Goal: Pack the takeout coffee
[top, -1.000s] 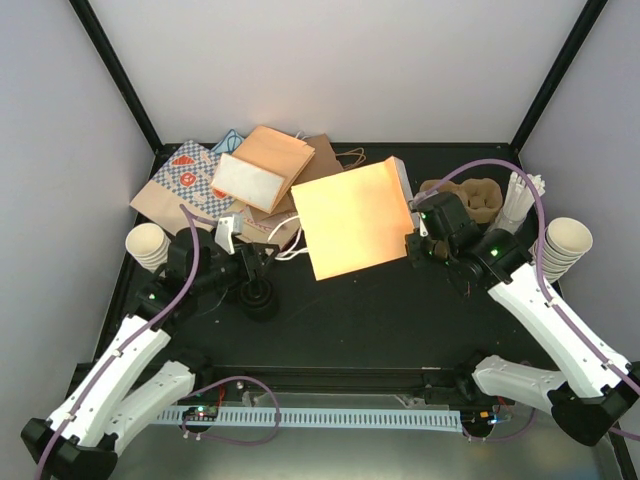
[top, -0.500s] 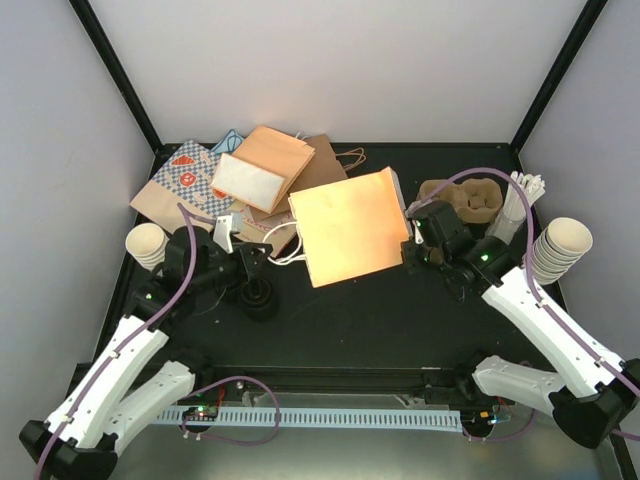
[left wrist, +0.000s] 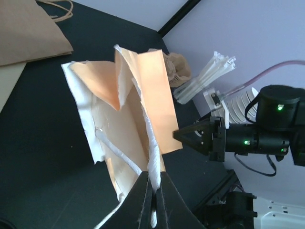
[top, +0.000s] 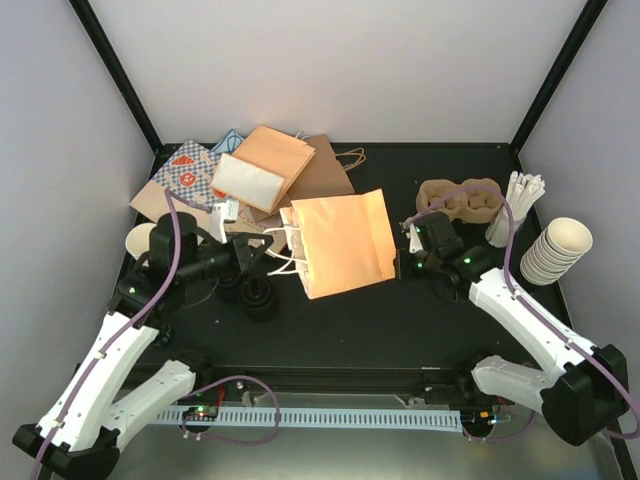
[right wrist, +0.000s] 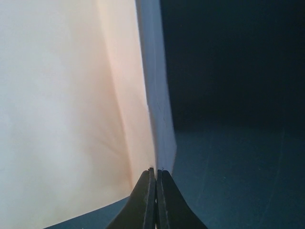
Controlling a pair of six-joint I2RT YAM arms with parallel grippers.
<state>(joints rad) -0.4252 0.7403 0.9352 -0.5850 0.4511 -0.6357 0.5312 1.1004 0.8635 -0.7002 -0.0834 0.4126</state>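
At the far left a stack of bare cream cups [top: 143, 242] stands by the table's edge. Just right of it, the left gripper [left wrist: 153, 182] is pinched tight on a white handle at the mouth of an orange paper bag [top: 340, 245]. The bag is held in the air over the middle of the table [top: 400, 310], with its white handles [top: 280, 250] and its mouth toward the left arm. In the left wrist view the mouth gapes partly open. At the bag's opposite edge, the right gripper [right wrist: 156, 172] has its fingers all but together, clamped on the bag's folded bottom edge. The brown pulp carrier [top: 462, 198] sits at the back right, behind and slightly right of the right gripper, near it but not touching, and well apart from the left gripper. Beside the carrier stands a bundle of white straws [top: 518, 198], then another stack of cups [top: 560, 250].
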